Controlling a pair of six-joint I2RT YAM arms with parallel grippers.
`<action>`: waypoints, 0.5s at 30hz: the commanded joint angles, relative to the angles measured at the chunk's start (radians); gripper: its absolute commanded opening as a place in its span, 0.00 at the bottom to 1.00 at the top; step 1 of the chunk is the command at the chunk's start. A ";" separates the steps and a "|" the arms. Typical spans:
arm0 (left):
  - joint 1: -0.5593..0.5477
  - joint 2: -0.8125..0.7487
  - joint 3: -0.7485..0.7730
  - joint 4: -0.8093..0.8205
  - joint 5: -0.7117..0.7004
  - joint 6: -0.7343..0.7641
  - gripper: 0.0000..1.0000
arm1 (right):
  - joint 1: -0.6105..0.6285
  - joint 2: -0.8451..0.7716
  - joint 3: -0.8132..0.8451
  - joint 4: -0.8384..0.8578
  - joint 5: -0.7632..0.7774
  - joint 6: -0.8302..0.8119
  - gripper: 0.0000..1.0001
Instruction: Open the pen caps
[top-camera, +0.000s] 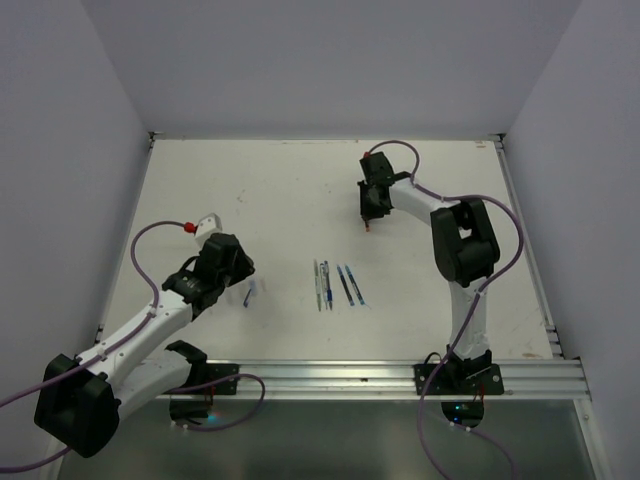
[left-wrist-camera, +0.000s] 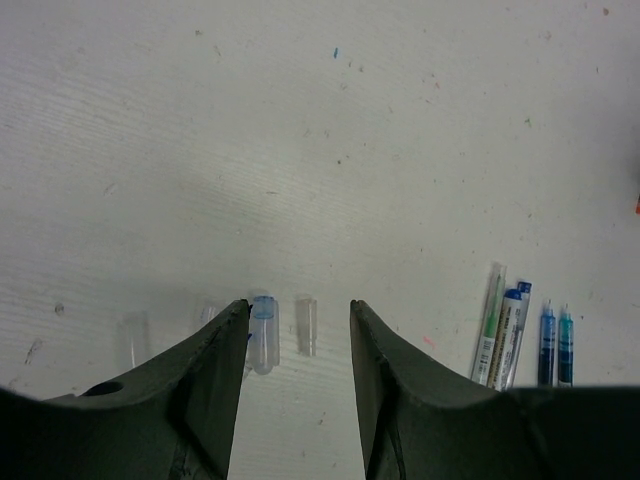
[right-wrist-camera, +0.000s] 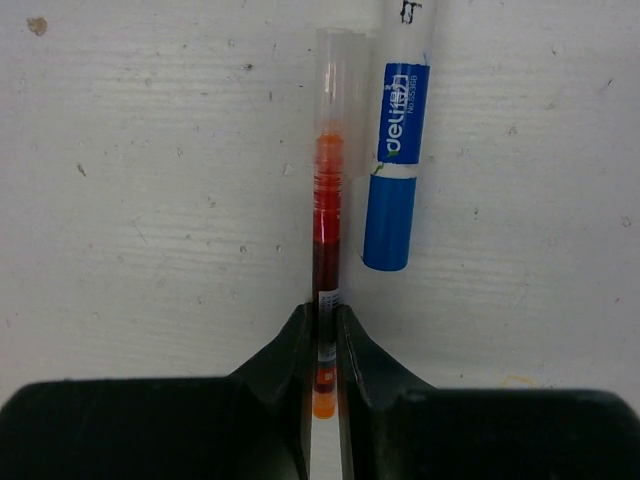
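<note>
White, scuffed bench (top-camera: 250, 190). My right end effector (right-wrist-camera: 325, 345) is clamped tight on a red pen (right-wrist-camera: 326, 230) by its tail, I judge so that the clear cap (right-wrist-camera: 336, 80) stays free for pulling. My left end effector (left-wrist-camera: 300, 325) hangs part open and empty over loose caps (left-wrist-camera: 263, 335).

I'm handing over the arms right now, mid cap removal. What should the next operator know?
Left hand: open, raised, straddling two loose caps.
Right hand: shut on the red pen; its clear cap looks on. A blue-labelled pen lies alongside.
Row of pens lies between the arms; I cannot tell whether they are capped.
Done: at least two caps off.
Left: uncap the red pen, then check the rest.
</note>
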 joint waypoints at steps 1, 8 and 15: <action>0.006 0.001 0.004 0.050 0.006 0.028 0.48 | 0.011 0.019 0.000 0.019 -0.019 0.002 0.00; 0.006 0.050 0.025 0.143 0.179 0.100 0.48 | 0.012 -0.163 -0.145 0.165 -0.127 0.017 0.00; 0.006 0.077 0.015 0.397 0.509 0.099 0.48 | 0.037 -0.499 -0.475 0.257 -0.325 0.007 0.00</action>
